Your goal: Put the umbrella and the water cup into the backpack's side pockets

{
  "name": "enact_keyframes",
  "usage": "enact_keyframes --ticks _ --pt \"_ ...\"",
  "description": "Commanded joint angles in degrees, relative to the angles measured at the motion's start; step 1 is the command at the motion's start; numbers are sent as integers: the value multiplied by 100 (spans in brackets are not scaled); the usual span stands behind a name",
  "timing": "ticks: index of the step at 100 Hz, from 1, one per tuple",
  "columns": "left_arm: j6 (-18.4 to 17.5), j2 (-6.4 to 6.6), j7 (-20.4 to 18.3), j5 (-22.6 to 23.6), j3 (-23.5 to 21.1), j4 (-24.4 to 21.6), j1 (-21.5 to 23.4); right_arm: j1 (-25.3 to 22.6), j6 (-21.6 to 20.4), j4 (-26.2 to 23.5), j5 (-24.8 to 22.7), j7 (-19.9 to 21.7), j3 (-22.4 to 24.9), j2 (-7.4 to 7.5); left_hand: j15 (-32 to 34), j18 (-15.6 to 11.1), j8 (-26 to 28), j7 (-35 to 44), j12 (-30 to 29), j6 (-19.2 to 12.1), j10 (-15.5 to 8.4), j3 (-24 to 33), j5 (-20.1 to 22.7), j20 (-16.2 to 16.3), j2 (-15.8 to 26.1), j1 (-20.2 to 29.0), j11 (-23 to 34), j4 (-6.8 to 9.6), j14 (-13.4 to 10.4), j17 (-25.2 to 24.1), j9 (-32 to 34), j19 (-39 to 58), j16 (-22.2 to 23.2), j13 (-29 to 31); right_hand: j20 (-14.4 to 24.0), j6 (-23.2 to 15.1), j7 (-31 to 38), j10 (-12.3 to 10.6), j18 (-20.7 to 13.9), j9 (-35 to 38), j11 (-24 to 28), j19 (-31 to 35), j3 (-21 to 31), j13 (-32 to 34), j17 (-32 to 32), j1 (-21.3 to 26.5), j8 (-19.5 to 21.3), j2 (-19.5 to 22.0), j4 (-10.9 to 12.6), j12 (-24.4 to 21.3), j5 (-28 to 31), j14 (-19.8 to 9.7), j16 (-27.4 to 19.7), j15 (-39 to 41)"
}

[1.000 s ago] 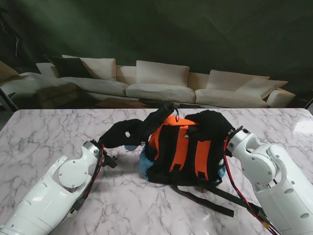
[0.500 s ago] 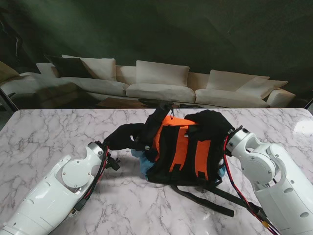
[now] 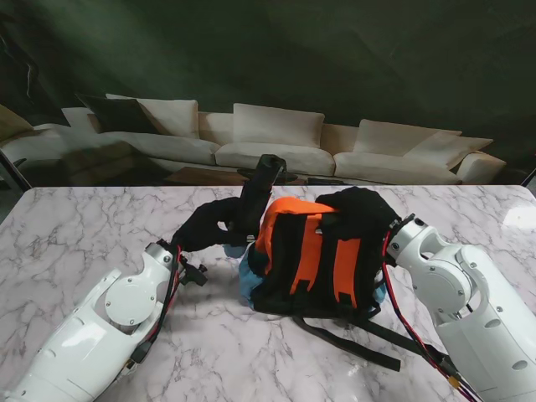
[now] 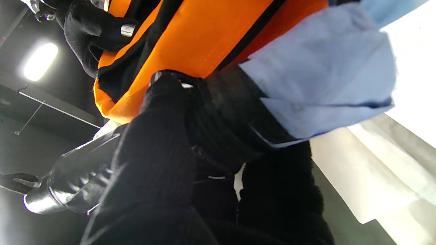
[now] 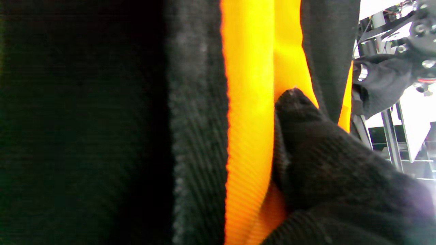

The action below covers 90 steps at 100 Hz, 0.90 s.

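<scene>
A folded black umbrella (image 3: 255, 188) stands tilted at the upper centre of the stand view, its lower end still outside the light-blue side pocket (image 4: 320, 71) of an orange-and-black backpack (image 3: 314, 255) that sits upright mid-frame on the marble table (image 3: 100, 218). The black-gloved left hand (image 3: 209, 226), left of centre, is wrapped around the umbrella; in its wrist view the gloved fingers (image 4: 160, 136) clasp the dark sleeve next to the umbrella's light-blue end, with the glossy handle end (image 4: 51, 194) jutting toward the lower left of that frame. The right hand (image 3: 364, 213), also gloved, is clamped on the pack's upper right shoulder, and its wrist view shows a fingertip (image 5: 296, 102) pressed into orange fabric between black panels. To my eye the umbrella is not yet in the pocket. Doing this well looks to mean keeping its axis in line with the pocket, pushing down its length rather than sideways, and holding the bracing grip firm so the soft pack does not tip or slide; the pocket's elastic lip could fold inward and snag. The water cup cannot be made out anywhere in these views. A loose black strap (image 3: 352, 339) trails across the marble at lower centre, and a pale sofa (image 3: 276, 142) lines the dim background.
</scene>
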Motion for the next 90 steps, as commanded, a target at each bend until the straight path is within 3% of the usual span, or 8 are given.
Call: enact_keyframes --ticks 1,7,34,90 --pt "19 -79 0 -55 44 -98 -78 -29 24 92 -24 64 -14 10 561 -405 125 732 -19 -655 -52 571 745 75 923 674 291 272 103 234 435 397 22 274 -43 -978 486 -308 -12 131 336 14 510 281 -40 691 209 487 291 58 507 26 75 33" --pt "43 -103 48 -108 86 -105 -104 -24 23 91 -24 70 -8 11 557 -404 130 748 -20 -664 27 579 740 68 927 673 290 273 101 230 425 392 13 270 -43 -983 484 -305 -12 131 337 14 512 281 -40 693 208 491 292 60 508 31 76 34" --pt "133 -194 180 -332 373 -64 -228 -24 21 69 -1 60 6 7 526 -400 116 776 -33 -647 -17 585 735 43 947 674 291 273 105 216 421 365 -27 254 -43 -984 481 -308 -12 131 336 14 511 279 -40 691 210 491 292 60 506 27 76 33" --pt "213 -150 81 -323 273 -256 -98 -22 72 26 -22 81 -31 9 515 -379 119 806 -30 -631 -21 586 722 19 985 673 298 269 121 202 402 326 -45 237 -42 -989 482 -304 -12 131 333 14 512 277 -40 691 214 491 293 59 515 18 74 27"
